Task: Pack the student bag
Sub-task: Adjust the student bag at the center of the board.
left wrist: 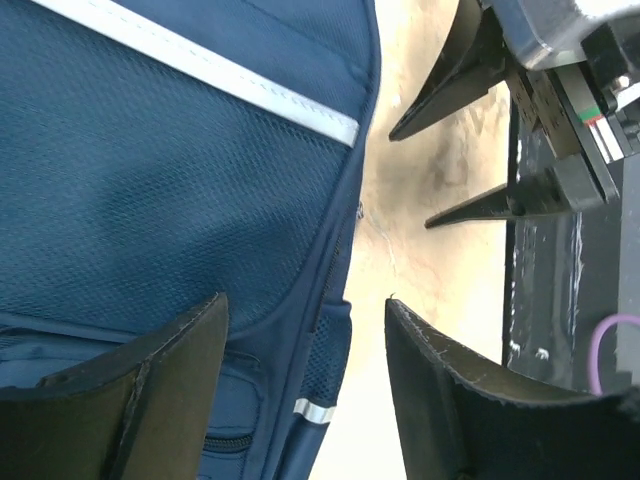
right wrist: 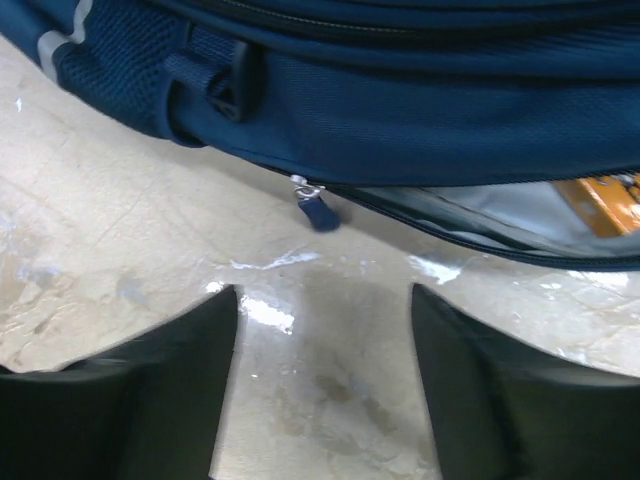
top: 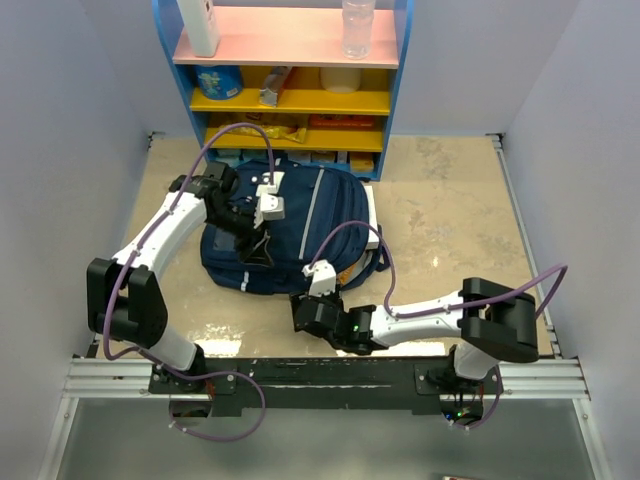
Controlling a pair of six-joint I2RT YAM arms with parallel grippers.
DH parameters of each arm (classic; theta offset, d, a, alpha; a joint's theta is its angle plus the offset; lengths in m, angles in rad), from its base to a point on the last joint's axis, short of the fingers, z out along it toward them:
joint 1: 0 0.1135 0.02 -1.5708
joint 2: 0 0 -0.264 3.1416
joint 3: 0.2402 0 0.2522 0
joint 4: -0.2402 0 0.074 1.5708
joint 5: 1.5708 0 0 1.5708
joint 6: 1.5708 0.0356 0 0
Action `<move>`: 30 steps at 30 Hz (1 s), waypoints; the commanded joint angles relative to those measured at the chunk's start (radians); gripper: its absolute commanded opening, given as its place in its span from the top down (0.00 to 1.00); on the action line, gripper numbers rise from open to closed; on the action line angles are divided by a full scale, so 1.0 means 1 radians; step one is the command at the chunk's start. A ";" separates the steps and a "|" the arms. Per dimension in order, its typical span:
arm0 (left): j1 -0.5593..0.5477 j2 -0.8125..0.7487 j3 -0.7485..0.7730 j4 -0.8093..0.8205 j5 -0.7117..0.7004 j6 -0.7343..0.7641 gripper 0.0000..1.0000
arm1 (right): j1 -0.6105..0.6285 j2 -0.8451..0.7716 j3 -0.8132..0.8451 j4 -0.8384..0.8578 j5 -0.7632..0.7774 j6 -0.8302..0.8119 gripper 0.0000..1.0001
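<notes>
The student bag (top: pixel 300 225), a navy backpack with a thin light stripe, lies flat in the middle of the table. My left gripper (top: pixel 258 250) is open and empty just above the bag's near left part; in the left wrist view (left wrist: pixel 305 300) its jaws straddle the bag's edge (left wrist: pixel 150 180). My right gripper (top: pixel 300 312) is open and empty on the table just in front of the bag. In the right wrist view (right wrist: pixel 322 295) a blue zipper pull (right wrist: pixel 318 207) hangs just ahead of its jaws. The zipper is partly open, showing grey lining and something orange (right wrist: pixel 605 200).
A blue shelf unit (top: pixel 290 75) with pink and yellow shelves holding bottles and packets stands behind the bag. A white flat object (top: pixel 372 215) sticks out from under the bag's right side. A black rail (top: pixel 330 370) runs along the near edge. The right gripper's fingers (left wrist: pixel 450 90) show in the left wrist view.
</notes>
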 commanded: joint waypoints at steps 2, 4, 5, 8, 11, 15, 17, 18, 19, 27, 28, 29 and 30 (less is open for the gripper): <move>0.006 -0.022 0.024 0.058 0.029 -0.082 0.32 | 0.010 -0.057 -0.047 0.001 0.093 0.050 0.23; 0.006 -0.037 0.020 0.083 0.023 -0.111 0.31 | 0.010 -0.068 -0.070 0.062 0.090 0.018 0.26; 0.006 -0.046 0.018 0.097 0.015 -0.128 0.31 | 0.010 -0.063 -0.072 0.081 0.086 0.009 0.28; 0.006 -0.075 0.017 0.166 -0.015 -0.228 0.31 | 0.010 -0.006 -0.046 0.124 0.082 -0.022 0.35; 0.006 -0.106 0.010 0.193 -0.038 -0.285 0.29 | 0.010 0.084 0.011 0.127 0.108 -0.016 0.40; 0.006 -0.161 -0.020 0.224 -0.060 -0.320 0.29 | 0.009 0.181 0.066 0.158 0.139 -0.010 0.43; 0.006 -0.165 -0.028 0.212 -0.071 -0.318 0.30 | 0.009 0.227 0.101 0.150 0.170 -0.007 0.43; 0.007 -0.165 -0.028 0.203 -0.072 -0.305 0.30 | 0.007 0.239 0.114 0.143 0.183 0.001 0.43; 0.007 -0.166 -0.034 0.187 -0.077 -0.297 0.30 | 0.007 0.250 0.133 0.130 0.211 0.005 0.44; 0.007 -0.197 -0.068 0.175 -0.088 -0.266 0.31 | -0.016 0.351 0.216 0.078 0.289 0.019 0.50; 0.006 -0.197 -0.068 0.170 -0.088 -0.265 0.31 | -0.017 0.354 0.221 0.076 0.296 0.018 0.50; 0.007 -0.198 -0.069 0.170 -0.088 -0.263 0.31 | -0.017 0.356 0.221 0.076 0.299 0.015 0.50; 0.007 -0.201 -0.071 0.170 -0.089 -0.262 0.31 | -0.017 0.359 0.220 0.078 0.309 0.010 0.50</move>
